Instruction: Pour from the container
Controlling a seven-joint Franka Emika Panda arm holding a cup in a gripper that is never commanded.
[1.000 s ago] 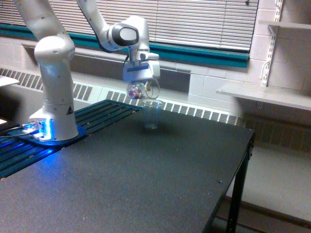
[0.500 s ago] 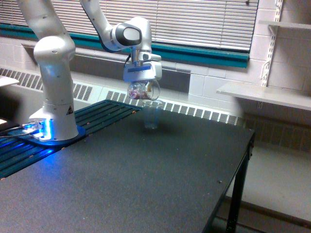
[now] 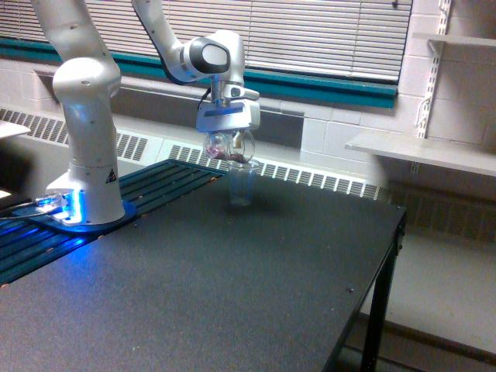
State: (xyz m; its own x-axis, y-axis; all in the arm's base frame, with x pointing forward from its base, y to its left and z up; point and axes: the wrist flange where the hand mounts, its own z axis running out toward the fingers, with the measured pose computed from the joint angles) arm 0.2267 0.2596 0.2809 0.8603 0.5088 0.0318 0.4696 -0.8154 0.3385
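Exterior view (only view available). Gripper points sideways over the far part of the black table, clamped on the container, a clear glass mug with a loop handle on the exterior view's right side. Mug is held in the air, tipped, with reddish-brown and pale pieces visible through the glass, gathered toward its lower edge. Fingertips are hidden behind the glass, so exact jaw width cannot be read.

Directly beneath the mug stands a clear plastic cup, upright on the table; the mug's lower edge sits just at the cup's rim (contact or a small gap cannot be told at this resolution). No falling pieces can be made out.

Arm base stands at the exterior view's left, lit blue at its foot. Behind: closed window blinds, a wall shelf at right.
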